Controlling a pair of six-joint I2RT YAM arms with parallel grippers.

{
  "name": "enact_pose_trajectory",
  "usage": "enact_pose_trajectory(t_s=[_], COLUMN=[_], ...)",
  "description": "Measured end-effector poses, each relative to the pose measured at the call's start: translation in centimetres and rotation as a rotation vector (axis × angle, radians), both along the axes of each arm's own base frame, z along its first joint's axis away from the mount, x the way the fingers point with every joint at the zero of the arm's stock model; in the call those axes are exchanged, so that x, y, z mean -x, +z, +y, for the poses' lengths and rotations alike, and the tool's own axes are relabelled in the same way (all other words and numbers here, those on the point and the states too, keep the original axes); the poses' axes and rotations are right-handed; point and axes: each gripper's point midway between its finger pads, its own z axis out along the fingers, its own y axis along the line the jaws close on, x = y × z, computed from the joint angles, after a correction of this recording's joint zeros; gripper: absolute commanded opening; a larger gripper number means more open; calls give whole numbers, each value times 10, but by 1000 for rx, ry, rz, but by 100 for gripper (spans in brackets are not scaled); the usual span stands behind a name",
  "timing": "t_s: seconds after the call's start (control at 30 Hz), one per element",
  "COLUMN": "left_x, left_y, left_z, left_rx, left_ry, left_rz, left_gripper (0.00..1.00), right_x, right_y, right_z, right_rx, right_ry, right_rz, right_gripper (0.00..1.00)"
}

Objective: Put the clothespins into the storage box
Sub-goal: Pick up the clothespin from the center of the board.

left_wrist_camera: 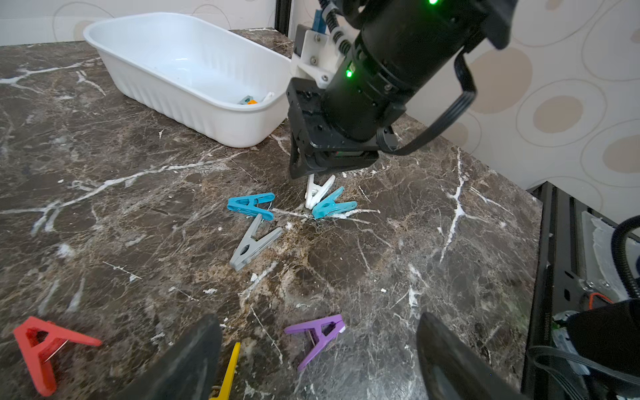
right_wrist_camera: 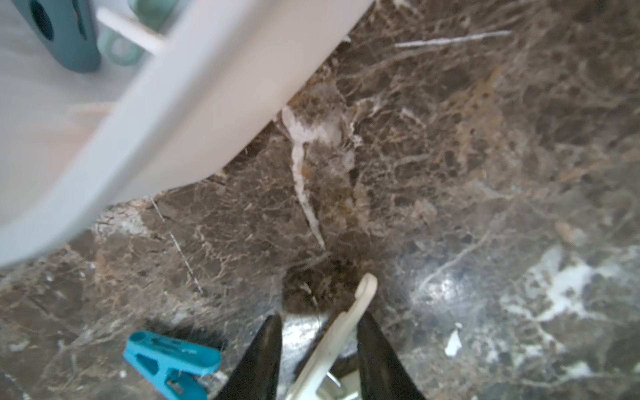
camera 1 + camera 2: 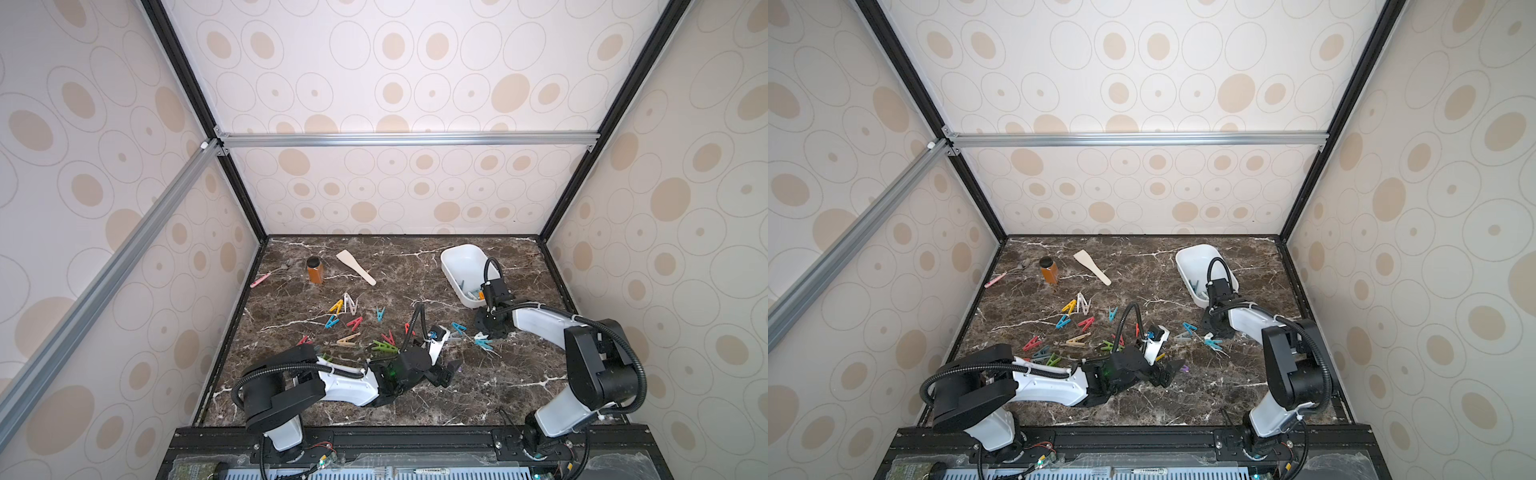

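Clothespins (image 3: 354, 323) (probably light, stiff, slick plastic) are best gripped across flat flanks; right pincer (image 2: 320, 317) straddles white clothespin (image 2: 346, 322), clamp unclear; left pincer (image 1: 317, 318) gapes empty.

About nineteen clothespins (image 3: 1086, 323) are counted loose on the counter (image 3: 415, 395), some of them partly hidden. At least three more are seen inside the one storage box (image 3: 451, 253). One amber jar (image 3: 315, 270), one wooden spatula (image 3: 355, 268) and one pink-handled tool (image 3: 262, 279) are also counted.
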Motion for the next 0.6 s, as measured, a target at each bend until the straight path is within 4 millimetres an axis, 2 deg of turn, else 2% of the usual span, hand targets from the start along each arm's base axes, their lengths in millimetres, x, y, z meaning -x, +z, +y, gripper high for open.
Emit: enact_pose_trajectory(t_s=[0.1, 0.23, 0.33, 0.47, 0.6], left_x=[0, 0, -1, -9, -15], left_y=[0, 1, 1, 1, 1], left_z=[0, 0, 1, 5, 6], left_rx=[2, 4, 3, 10, 15], left_ry=[0, 1, 7, 36, 52], left_rz=[-1, -2, -3, 4, 9], left_gripper=[88, 88, 88, 88, 88], right_x=[-5, -3, 8, 21, 19], right_y=[1, 1, 8, 41, 80], right_z=[2, 6, 22, 45, 45], right_rx=[-14, -14, -9, -25, -35], right_ry=[-13, -2, 62, 162, 185], right_rz=[-21, -22, -16, -70, -157], right_gripper=[19, 10, 7, 4, 3])
